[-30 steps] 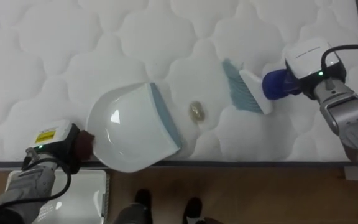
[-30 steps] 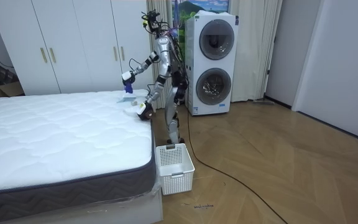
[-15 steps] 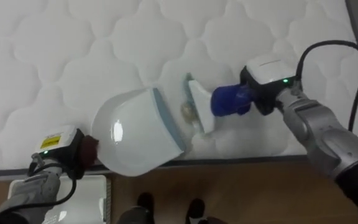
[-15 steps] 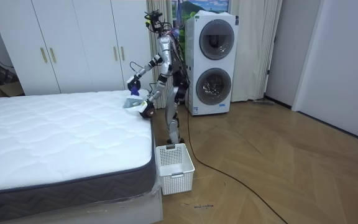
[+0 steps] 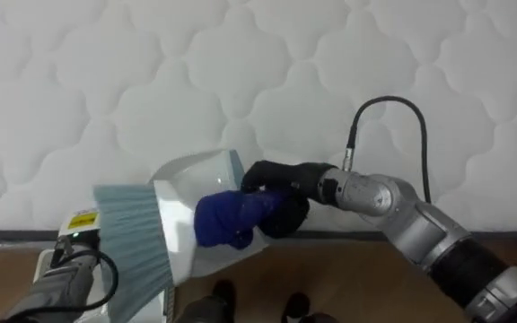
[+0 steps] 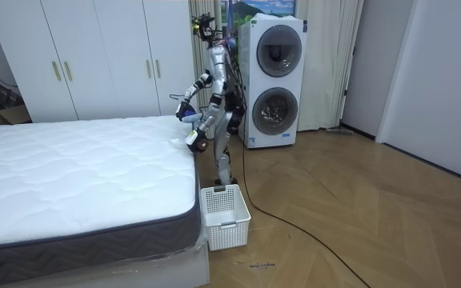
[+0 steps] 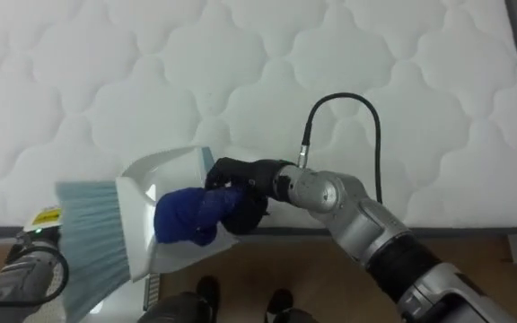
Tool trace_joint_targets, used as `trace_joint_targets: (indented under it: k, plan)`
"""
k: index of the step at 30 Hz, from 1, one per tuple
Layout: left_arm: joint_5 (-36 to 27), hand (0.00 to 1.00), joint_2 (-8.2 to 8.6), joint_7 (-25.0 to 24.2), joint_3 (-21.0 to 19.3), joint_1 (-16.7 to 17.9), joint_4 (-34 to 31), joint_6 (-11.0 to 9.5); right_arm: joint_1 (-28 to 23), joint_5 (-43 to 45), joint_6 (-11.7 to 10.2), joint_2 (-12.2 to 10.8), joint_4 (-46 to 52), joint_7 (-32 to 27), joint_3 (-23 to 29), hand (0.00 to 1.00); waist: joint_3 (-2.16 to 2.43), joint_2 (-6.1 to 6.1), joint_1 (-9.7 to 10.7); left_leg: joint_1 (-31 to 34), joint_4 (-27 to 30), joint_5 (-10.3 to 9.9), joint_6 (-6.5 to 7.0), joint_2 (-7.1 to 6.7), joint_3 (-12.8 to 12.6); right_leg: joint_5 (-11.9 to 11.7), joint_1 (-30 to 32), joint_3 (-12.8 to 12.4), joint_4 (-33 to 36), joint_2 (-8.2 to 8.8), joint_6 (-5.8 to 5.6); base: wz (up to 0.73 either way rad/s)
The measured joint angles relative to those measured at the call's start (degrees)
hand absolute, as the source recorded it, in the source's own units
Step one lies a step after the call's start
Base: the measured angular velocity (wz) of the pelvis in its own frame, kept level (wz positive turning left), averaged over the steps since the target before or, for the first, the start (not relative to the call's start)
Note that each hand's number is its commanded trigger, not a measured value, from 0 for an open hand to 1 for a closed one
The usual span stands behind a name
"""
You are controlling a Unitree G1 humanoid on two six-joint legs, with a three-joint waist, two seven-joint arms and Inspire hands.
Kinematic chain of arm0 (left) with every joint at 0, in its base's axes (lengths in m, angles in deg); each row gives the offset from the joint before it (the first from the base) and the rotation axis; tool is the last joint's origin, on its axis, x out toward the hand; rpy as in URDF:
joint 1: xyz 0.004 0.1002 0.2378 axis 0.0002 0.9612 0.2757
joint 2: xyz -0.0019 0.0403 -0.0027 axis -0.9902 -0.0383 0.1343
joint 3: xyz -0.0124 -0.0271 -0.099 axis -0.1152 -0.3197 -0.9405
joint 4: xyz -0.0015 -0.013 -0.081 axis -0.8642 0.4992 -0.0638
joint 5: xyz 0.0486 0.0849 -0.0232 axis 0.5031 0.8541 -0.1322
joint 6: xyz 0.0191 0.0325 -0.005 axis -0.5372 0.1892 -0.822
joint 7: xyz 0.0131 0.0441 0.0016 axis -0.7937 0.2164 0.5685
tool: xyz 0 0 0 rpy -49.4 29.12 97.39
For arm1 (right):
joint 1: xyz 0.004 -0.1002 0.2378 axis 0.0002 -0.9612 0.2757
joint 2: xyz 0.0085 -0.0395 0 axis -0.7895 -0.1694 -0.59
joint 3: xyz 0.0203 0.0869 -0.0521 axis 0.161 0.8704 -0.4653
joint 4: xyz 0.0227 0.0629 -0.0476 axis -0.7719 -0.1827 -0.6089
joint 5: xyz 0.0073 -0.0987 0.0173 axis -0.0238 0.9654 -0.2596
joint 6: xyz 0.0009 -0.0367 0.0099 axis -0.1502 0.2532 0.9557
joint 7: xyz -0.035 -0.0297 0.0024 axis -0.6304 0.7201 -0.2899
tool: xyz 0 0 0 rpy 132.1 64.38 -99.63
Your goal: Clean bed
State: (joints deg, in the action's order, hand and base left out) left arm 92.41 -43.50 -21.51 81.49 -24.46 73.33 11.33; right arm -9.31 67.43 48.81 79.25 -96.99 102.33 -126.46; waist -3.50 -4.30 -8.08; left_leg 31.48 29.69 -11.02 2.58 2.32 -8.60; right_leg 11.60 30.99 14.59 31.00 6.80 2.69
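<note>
My right hand (image 5: pixel 278 196) is shut on the handle (image 5: pixel 230 221) of a hand brush. Its white head and pale blue bristles (image 5: pixel 133 244) reach left over the white dustpan (image 5: pixel 203 170), which sits at the near edge of the white quilted mattress (image 5: pixel 106 90). The brush covers most of the pan. My left hand (image 5: pixel 72 269) shows at the lower left behind the bristles, its fingers hidden. In the room view I stand at the bed's far corner, both arms at the mattress edge (image 6: pixel 189 132).
A white slatted basket (image 6: pixel 225 214) stands on the wood floor beside the bed, just beside my feet. A stacked washer and dryer (image 6: pixel 272 80) is behind me. White wardrobes (image 6: pixel 94 56) line the wall beyond the bed.
My right hand swept the brush leftward across the mattress and onto the dustpan. The small brownish scrap that lay before the pan is now hidden.
</note>
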Motion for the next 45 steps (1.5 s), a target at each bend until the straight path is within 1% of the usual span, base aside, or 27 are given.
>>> trace_joint_targets:
  k: [2,6,12,16,19,22,24,26,28,30,31,33,34,35,37,38,39,40,41,42,43,44,45]
  plan:
    - [0.0,1.00,0.17,0.0,0.0,0.0,0.5,0.0,0.0,-1.7,-0.3,0.0,0.0,1.4,0.0,1.00,0.10,0.16,0.0,-0.1,0.0,0.0,0.00,-0.02,0.0,0.0,-0.1,-0.1,0.1,0.02,0.02,0.00]
    - [0.0,1.00,0.25,0.0,0.0,0.0,0.6,-0.1,0.0,-3.8,-0.8,0.0,-0.1,3.2,0.0,1.00,0.09,0.30,0.0,-0.1,0.2,0.0,0.03,-0.03,0.0,0.3,0.0,-0.2,0.7,0.10,0.02,0.00]
    - [0.0,1.00,0.50,0.2,0.0,0.0,1.0,-0.1,-0.1,-3.8,-0.8,0.1,-0.2,3.2,0.0,1.00,0.06,0.67,0.0,-0.2,0.2,0.0,0.02,-0.02,-0.1,0.5,-0.1,-0.2,0.9,0.15,0.09,0.00]
    - [0.0,1.00,0.49,0.3,0.0,0.0,1.1,-0.5,-0.1,-3.8,-0.8,0.5,-0.4,3.1,0.0,1.00,0.06,0.71,0.0,-0.2,0.2,0.0,0.01,-0.04,-0.1,0.7,0.0,-0.2,1.0,0.20,0.09,0.00]
    - [-0.1,1.00,0.49,0.3,0.0,0.0,1.1,-1.1,-0.1,-3.8,-1.3,1.3,-0.7,2.5,0.0,1.00,0.06,0.70,0.0,-0.2,0.2,0.0,0.02,-0.09,-0.1,0.7,-0.1,-0.2,1.0,0.26,0.09,0.02]
    - [0.0,1.00,0.49,0.6,0.0,0.3,1.0,-1.1,-0.1,-4.2,-1.3,1.9,-0.7,1.2,0.1,1.00,0.07,0.68,0.1,-0.4,0.0,0.0,0.02,-0.19,0.0,0.7,-0.3,-0.2,0.9,0.28,0.07,0.00]
    - [0.0,1.00,0.52,1.2,-0.2,1.1,0.9,-1.2,-0.2,-6.6,-1.5,2.3,-1.4,0.1,0.6,1.00,0.09,0.65,0.7,-1.6,-0.1,0.0,0.02,-0.43,0.4,0.8,-1.6,0.0,0.8,0.39,-0.01,0.08]
    - [0.1,1.00,0.56,1.2,-0.2,1.2,0.9,-1.3,-0.8,-8.5,-2.5,2.2,-3.3,-0.9,2.4,1.00,0.09,0.65,1.5,-2.8,-0.2,0.0,0.02,-0.72,1.0,0.9,-3.0,0.3,0.7,0.49,-0.26,0.19]
    - [0.1,1.00,0.66,1.3,-0.6,1.5,0.8,-1.6,-1.1,-8.8,-2.9,2.1,-4.2,-2.2,4.7,1.00,0.08,0.67,2.0,-3.7,-0.6,0.0,0.02,-0.93,1.0,1.0,-3.8,0.3,0.5,0.67,-0.39,0.05]
    - [0.2,1.00,0.90,2.2,-2.1,2.0,0.4,-2.4,-2.0,-11.0,-3.4,2.0,-4.8,-4.3,8.7,1.00,0.09,0.66,2.4,-4.3,-1.2,-0.1,0.09,-0.95,0.9,1.0,-4.7,0.3,-0.2,0.69,-0.49,-0.06]
    - [0.2,1.00,1.09,2.7,-2.8,2.4,0.4,-2.7,-2.2,-11.5,-3.4,1.9,-4.8,-4.9,9.8,1.00,0.09,0.65,2.5,-4.7,-1.4,-0.1,0.10,-0.96,0.8,1.0,-5.0,0.3,-0.4,0.66,-0.53,-0.06]
    - [0.1,1.00,1.58,3.8,-4.5,3.5,0.4,-3.2,-3.3,-14.6,-3.6,1.2,-5.3,-7.6,14.1,1.00,0.10,0.69,3.5,-6.5,-2.2,0.0,0.19,-1.07,0.7,0.9,-6.7,0.1,-1.3,0.57,-0.85,0.00]
    - [0.1,1.00,1.75,4.1,-5.0,3.7,0.4,-3.5,-4.1,-15.6,-4.3,0.7,-5.5,-9.3,16.6,1.00,0.09,0.69,3.6,-7.4,-2.4,0.0,0.20,-1.01,0.7,0.8,-7.8,0.0,-2.1,0.29,-1.02,0.00]
    - [0.1,1.00,1.82,4.5,-5.2,3.7,0.5,-3.6,-4.5,-16.0,-4.7,0.4,-5.6,-10.2,17.7,1.00,0.08,0.72,3.5,-7.9,-2.5,0.0,0.20,-0.96,0.7,0.7,-8.4,-0.1,-2.5,0.09,-1.11,-0.04]
    - [0.1,1.00,2.02,6.5,-5.3,4.3,0.5,-4.4,-6.8,-17.4,-6.4,0.2,-5.3,-13.8,21.1,1.00,0.25,0.90,3.8,-9.8,-3.4,-0.1,0.23,-1.02,0.7,0.4,-10.4,0.0,-3.8,-0.04,-1.29,-0.02]
    - [0.1,1.00,2.05,6.9,-5.3,4.5,0.5,-4.6,-7.5,-17.6,-6.6,0.2,-5.1,-14.6,22.0,1.00,0.30,0.98,3.9,-10.3,-3.6,-0.1,0.24,-1.04,0.7,0.4,-10.9,0.1,-4.2,-0.05,-1.35,0.00]
    - [0.1,1.00,2.09,7.4,-5.3,5.1,0.5,-4.8,-8.7,-18.0,-7.0,0.1,-5.1,-16.4,23.1,0.85,0.55,1.18,4.4,-11.2,-4.3,-0.1,0.24,-1.15,0.7,0.3,-11.9,0.3,-4.8,-0.03,-1.51,0.04]
    - [0.1,1.00,2.36,7.5,-5.4,5.5,0.4,-4.8,-9.5,-18.5,-7.0,0.1,-5.1,-17.8,24.1,0.63,1.10,1.61,4.9,-11.6,-4.7,-0.1,0.25,-1.23,0.9,0.2,-12.6,0.5,-5.4,-0.07,-1.65,0.04]
    - [0.1,1.00,2.60,7.6,-5.4,5.7,0.4,-4.8,-9.9,-18.8,-7.0,0.1,-5.1,-18.6,24.6,0.49,1.18,1.75,5.0,-12.1,-5.1,0.0,0.28,-1.35,0.9,0.1,-13.0,0.5,-5.5,-0.03,-1.73,0.04]
    - [0.1,1.00,3.40,7.9,-5.8,6.3,0.3,-4.8,-10.7,-19.1,-7.0,0.1,-5.1,-20.1,25.7,0.00,1.41,2.09,5.2,-13.3,-6.0,0.0,0.41,-1.65,0.9,0.0,-13.9,0.4,-5.7,0.10,-1.94,0.00]
    - [0.1,1.00,4.35,8.4,-6.5,7.4,0.1,-4.8,-11.7,-19.3,-7.0,0.1,-5.2,-21.7,26.6,0.00,1.86,2.52,5.4,-14.7,-7.1,0.1,0.46,-1.89,0.9,-0.1,-15.1,0.3,-6.4,0.11,-2.16,0.00]
    - [0.1,1.00,4.73,8.8,-7.0,8.2,-0.4,-4.8,-12.2,-19.3,-7.0,0.1,-5.2,-22.4,26.9,0.00,2.16,2.63,5.4,-15.5,-7.6,0.1,0.47,-2.03,0.8,-0.2,-15.7,0.3,-6.7,0.14,-2.23,0.00]
    - [0.1,1.00,5.32,9.4,-8.1,9.9,-1.7,-4.8,-13.1,-19.3,-7.0,0.1,-5.2,-23.5,27.7,0.00,2.40,2.83,5.5,-17.0,-8.7,0.1,0.47,-2.15,0.8,-0.2,-17.2,0.4,-7.5,0.10,-2.35,0.00]
